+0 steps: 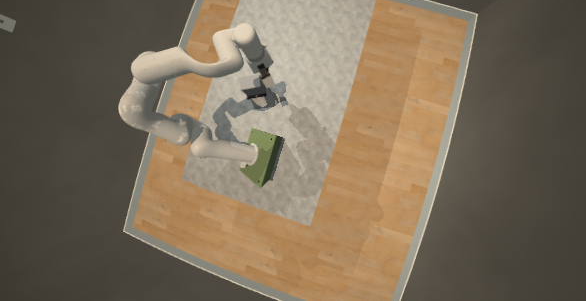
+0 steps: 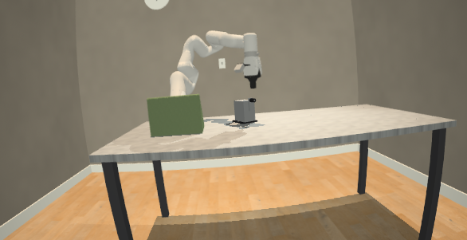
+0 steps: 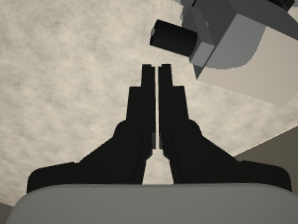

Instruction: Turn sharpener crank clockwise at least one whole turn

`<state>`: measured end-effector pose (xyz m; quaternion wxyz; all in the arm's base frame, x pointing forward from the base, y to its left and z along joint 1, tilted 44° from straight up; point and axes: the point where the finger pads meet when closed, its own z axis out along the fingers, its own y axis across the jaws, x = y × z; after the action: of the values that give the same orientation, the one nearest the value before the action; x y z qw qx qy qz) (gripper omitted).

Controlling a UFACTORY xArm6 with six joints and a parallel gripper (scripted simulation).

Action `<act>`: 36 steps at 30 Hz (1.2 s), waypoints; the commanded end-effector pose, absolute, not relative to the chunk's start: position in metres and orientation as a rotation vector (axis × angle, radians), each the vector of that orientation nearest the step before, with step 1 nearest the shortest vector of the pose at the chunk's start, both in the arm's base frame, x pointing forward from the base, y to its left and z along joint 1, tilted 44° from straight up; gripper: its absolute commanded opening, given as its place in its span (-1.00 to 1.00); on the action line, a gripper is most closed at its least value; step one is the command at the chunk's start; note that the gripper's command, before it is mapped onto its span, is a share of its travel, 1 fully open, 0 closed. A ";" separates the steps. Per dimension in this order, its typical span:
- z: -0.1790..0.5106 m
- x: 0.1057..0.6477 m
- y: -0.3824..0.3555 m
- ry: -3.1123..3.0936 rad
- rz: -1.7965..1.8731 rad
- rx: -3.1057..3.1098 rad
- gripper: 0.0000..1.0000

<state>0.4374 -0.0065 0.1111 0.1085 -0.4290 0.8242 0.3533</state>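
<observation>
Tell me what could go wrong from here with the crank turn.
1. The hand is shut on nothing and hangs above the knob; unless it opens before descending, the closed fingers would likely jab the knob rather than straddle it.
2. In the wrist view the knob sits just right of the fingertips' line, so a straight descent might miss it or strike the sharpener.

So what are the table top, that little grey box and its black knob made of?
Table top: looks like stone or laminate, mottled pale grey, matte. Sharpener box: flat grey, perhaps painted metal or plastic. Knob: plain matte black, likely plastic or rubber. None shows telling gloss or grain.
</observation>
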 end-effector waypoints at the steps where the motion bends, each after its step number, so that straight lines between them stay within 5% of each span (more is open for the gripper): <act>1: 0.112 0.439 -0.007 2.267 0.990 -1.429 -1.00; 36: 0.112 0.439 -0.008 1.160 0.605 -2.184 -1.00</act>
<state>0.4384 -0.0068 0.1115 0.2917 -0.8180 0.4389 0.2305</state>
